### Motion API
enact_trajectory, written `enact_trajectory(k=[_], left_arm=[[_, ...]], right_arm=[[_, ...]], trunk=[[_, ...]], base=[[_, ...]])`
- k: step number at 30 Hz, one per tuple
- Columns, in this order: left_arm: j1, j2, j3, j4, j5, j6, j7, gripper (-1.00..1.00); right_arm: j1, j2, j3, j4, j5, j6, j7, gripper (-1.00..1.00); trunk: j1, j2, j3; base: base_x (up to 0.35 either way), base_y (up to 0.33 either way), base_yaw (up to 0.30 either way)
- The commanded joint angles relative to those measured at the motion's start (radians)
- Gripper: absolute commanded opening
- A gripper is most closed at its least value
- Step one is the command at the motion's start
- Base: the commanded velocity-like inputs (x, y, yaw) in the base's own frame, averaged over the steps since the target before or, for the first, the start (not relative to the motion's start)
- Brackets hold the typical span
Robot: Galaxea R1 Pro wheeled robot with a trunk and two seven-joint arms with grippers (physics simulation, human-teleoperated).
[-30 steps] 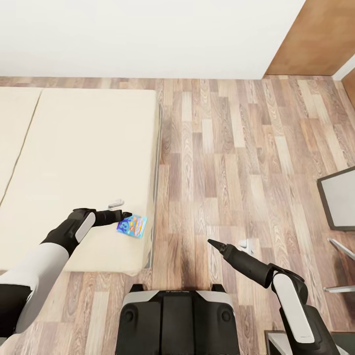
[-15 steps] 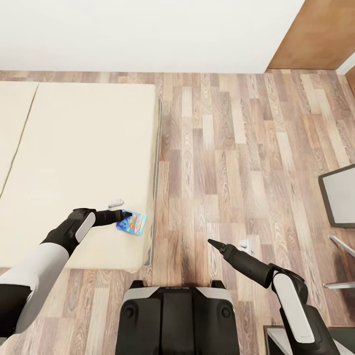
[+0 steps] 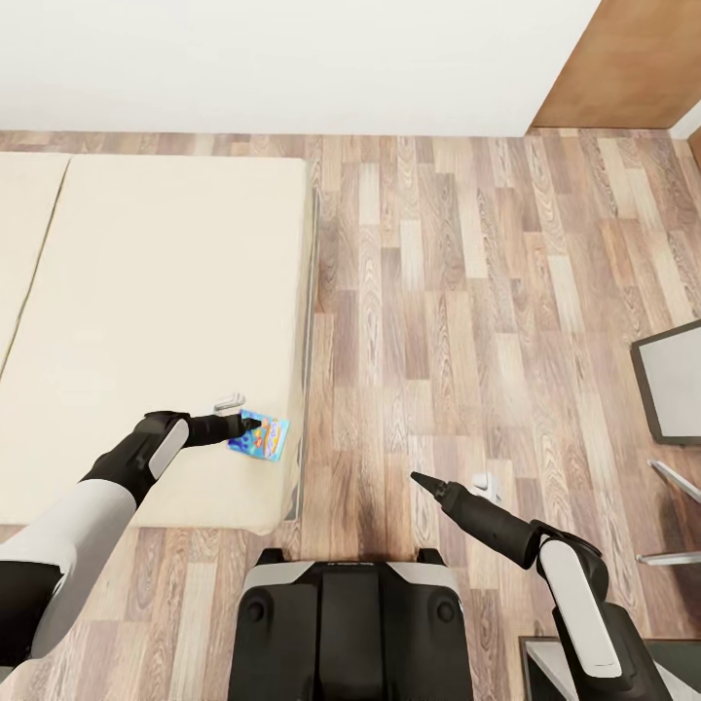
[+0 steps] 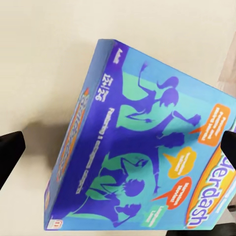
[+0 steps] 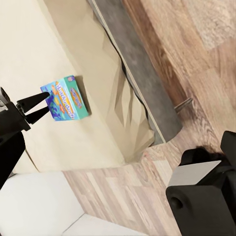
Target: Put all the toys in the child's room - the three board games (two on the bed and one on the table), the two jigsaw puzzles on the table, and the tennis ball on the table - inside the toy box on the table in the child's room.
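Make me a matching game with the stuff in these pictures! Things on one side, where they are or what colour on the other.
Things:
1. board game
2. bed
3. right claw
4. wall

Descriptions:
A. white, at the far end of the room
B. hanging above the wooden floor
C. blue, near the bed's corner
D. cream coloured

Pairs: 1-C, 2-D, 3-B, 4-A
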Motion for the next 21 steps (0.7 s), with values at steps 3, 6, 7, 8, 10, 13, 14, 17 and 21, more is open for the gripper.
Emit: enact_trajectory(k=[3, 6, 7, 8, 10, 13, 14, 17, 21], left_arm=[[0.000, 0.001, -0.005, -0.001, 0.002, 0.003, -0.001, 1.00], [0.000, 0.001, -0.005, -0.001, 0.002, 0.003, -0.001, 1.00], [0.000, 0.001, -0.006, -0.001, 0.002, 0.003, -0.001, 1.00], [0.000, 0.001, -0.006, -0.001, 0.002, 0.003, -0.001, 1.00], [0.000, 0.001, -0.006, -0.002, 0.002, 0.003, -0.001, 1.00], [0.000, 0.001, -0.006, -0.002, 0.002, 0.003, -0.001, 1.00], [0.000, 0.001, -0.006, -0.001, 0.002, 0.003, -0.001, 1.00], [0.000, 0.001, -0.006, -0.001, 0.002, 0.003, -0.001, 1.00], [0.000, 0.001, -0.006, -0.001, 0.002, 0.003, -0.001, 1.00]], right_arm=[[0.000, 0.000, -0.002, -0.001, 0.007, 0.006, 0.008, 1.00], [0.000, -0.001, -0.002, -0.001, 0.007, 0.006, 0.008, 1.00], [0.000, -0.001, -0.002, -0.001, 0.007, 0.006, 0.008, 1.00], [0.000, -0.001, -0.002, -0.001, 0.007, 0.005, 0.008, 1.00], [0.000, -0.001, -0.002, -0.001, 0.007, 0.006, 0.008, 1.00], [0.000, -0.001, -0.002, -0.001, 0.008, 0.006, 0.008, 1.00], [0.000, -0.001, -0.002, -0.001, 0.008, 0.006, 0.008, 1.00], [0.000, -0.001, -0.002, -0.001, 0.007, 0.006, 0.008, 1.00], [-0.001, -0.001, -0.002, -0.001, 0.007, 0.006, 0.008, 1.00]], trunk=[[0.001, -0.002, -0.001], [0.001, -0.002, -0.001], [0.001, -0.002, -0.001], [0.001, -0.002, -0.001], [0.001, -0.002, -0.001], [0.001, -0.002, -0.002], [0.001, -0.002, -0.002], [0.001, -0.002, -0.002], [0.001, -0.002, -0.002]], base=[[0.000, -0.019, 0.000], [0.000, -0.142, 0.000], [0.000, -0.213, 0.000], [0.000, -0.189, 0.000], [0.000, -0.103, 0.000], [0.000, -0.035, 0.000], [0.000, -0.013, 0.000], [0.000, -0.007, 0.000], [0.000, -0.002, 0.000]])
